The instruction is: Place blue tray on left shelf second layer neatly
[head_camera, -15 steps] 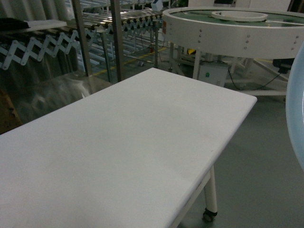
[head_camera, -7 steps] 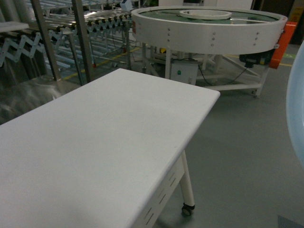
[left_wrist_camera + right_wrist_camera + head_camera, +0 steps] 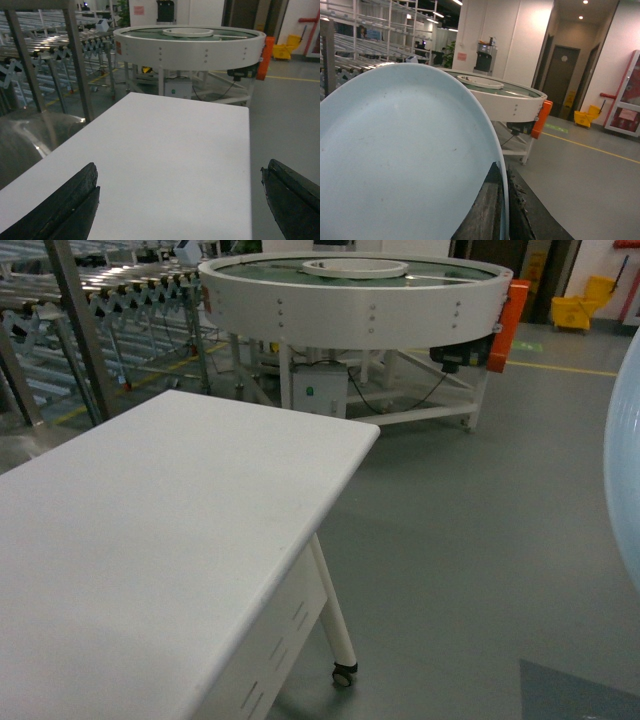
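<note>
We carry the blue tray [image 3: 395, 160] clamped in our right pincer [image 3: 502, 210], left pincer [image 3: 177, 200] agape and empty above the counter [image 3: 150, 540]; next, find the shelf.

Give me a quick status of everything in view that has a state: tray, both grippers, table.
blue tray: gripped at its rim, held off the table at the right edge of the head view, not on any shelf.
right gripper: shut on the tray's rim.
left gripper: open, holding nothing, above the white table.
white table: bare top as far as the views show.
round conveyor: stands beyond the table; whether it turns cannot be told.
</note>
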Robot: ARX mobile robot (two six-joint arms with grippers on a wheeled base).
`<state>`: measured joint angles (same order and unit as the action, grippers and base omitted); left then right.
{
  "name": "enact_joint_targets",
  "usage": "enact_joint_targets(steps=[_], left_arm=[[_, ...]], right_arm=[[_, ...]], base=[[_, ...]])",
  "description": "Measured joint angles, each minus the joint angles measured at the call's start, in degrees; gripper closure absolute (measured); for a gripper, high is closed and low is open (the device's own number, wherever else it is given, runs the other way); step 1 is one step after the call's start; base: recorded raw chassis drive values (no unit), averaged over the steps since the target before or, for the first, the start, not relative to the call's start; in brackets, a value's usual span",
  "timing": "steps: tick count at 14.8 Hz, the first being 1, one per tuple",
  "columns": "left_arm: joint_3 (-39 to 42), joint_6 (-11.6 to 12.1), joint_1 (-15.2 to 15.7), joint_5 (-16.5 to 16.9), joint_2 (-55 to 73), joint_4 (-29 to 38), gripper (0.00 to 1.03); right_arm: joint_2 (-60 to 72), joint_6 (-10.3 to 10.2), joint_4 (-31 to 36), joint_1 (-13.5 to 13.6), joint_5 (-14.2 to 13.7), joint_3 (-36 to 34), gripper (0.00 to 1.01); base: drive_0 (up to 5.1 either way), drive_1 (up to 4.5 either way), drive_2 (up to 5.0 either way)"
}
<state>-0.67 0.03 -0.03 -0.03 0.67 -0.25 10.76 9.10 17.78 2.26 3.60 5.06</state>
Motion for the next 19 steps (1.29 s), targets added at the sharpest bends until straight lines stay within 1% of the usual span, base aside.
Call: enact_joint_targets(steps=[19], left_arm=[[0.0,0.0,0.0,0.0,0.0,0.0,0.05]], right_arm=[[0.0,0.0,0.0,0.0,0.0,0.0,0.99]], base=[[-1.6,-1.59,-1.6]])
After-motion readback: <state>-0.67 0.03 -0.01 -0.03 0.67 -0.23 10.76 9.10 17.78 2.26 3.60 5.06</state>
